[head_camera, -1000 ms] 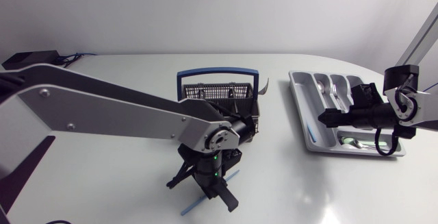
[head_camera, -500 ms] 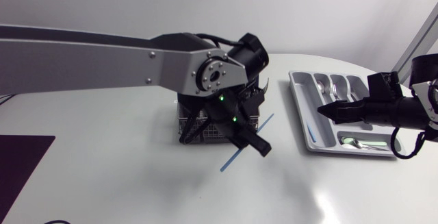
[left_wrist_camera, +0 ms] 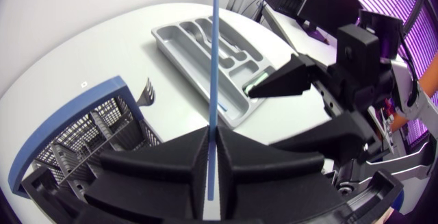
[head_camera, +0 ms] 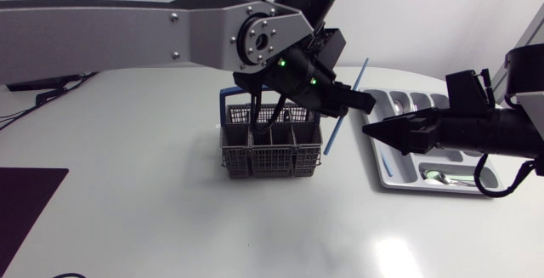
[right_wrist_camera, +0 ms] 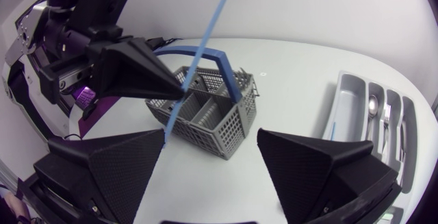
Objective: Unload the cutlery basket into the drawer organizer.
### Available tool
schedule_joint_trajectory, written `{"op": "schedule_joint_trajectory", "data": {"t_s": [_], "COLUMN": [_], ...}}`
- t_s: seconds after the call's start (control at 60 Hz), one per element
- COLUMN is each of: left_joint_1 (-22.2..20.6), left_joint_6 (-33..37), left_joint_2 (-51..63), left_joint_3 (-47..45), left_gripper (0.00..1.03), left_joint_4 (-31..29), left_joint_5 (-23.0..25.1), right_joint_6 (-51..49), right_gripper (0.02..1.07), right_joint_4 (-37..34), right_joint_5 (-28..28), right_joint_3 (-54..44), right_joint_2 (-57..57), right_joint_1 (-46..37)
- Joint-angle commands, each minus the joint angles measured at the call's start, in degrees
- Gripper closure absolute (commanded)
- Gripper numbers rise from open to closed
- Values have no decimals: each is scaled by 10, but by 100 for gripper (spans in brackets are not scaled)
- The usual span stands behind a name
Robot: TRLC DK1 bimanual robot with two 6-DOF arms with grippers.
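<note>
Head view: left gripper (head_camera: 352,101) sits upper middle of the frame, above and just right of the cutlery basket (head_camera: 272,152). Its fingers are pinched together on a thin blue stick (head_camera: 344,112) (chopstick or straw, can't tell). The stick is in the air and tilted, upper end toward the upper right, lower end hanging beside the basket's right side, touching nothing else. The left wrist view agrees: the stick runs out ahead from between the two closed fingers, gripped around mid-length.

The right gripper (head_camera: 374,131) is at right middle of the head view, pointing left at the stick, tips near it but apart. In the right wrist view its fingers are spread wide with nothing between them, and the stick and left gripper lie ahead of it.

The drawer organizer (head_camera: 382,174) is at the right of the head view, partly under the right arm. Already in it are a spoon (head_camera: 438,176) in the lower compartment, more cutlery in the upper slots, and a second blue stick (head_camera: 387,164) in the long compartment on its left side.

Left in the basket is a fork (right_wrist_camera: 243,79) sticking up at the back corner on the organizer's side. The other cells look mostly empty, though not all are visible.

Judgement: well along. Several pieces are filed, one stick is in transit between basket and organizer, and at least the fork is left. This could be a handover or a direct drop into the long compartment.
</note>
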Motion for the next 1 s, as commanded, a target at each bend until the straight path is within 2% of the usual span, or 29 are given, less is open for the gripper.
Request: {"op": "schedule_joint_trajectory", "data": {"t_s": [0.0,0.233,0.5,0.75,0.783,0.9,0.983], "left_joint_1": [2,1,0,0,0,-1,-1], "left_joint_6": [-32,-65,-70,-70,-70,-72,-74], "left_joint_2": [24,30,25,23,22,20,19], "left_joint_3": [25,38,38,35,35,35,38], "left_gripper": [99,99,99,99,99,98,89], "left_joint_4": [15,49,58,63,65,70,75], "left_joint_5": [10,11,11,11,11,11,11], "right_joint_6": [28,87,102,106,105,102,97], "right_gripper": [11,25,54,88,96,99,102], "right_joint_4": [4,52,76,90,92,93,93], "right_joint_5": [-2,27,58,69,69,68,68], "right_joint_3": [12,36,48,43,41,34,28], "right_joint_2": [0,30,75,80,80,77,70], "right_joint_1": [25,69,94,94,94,98,101]}}
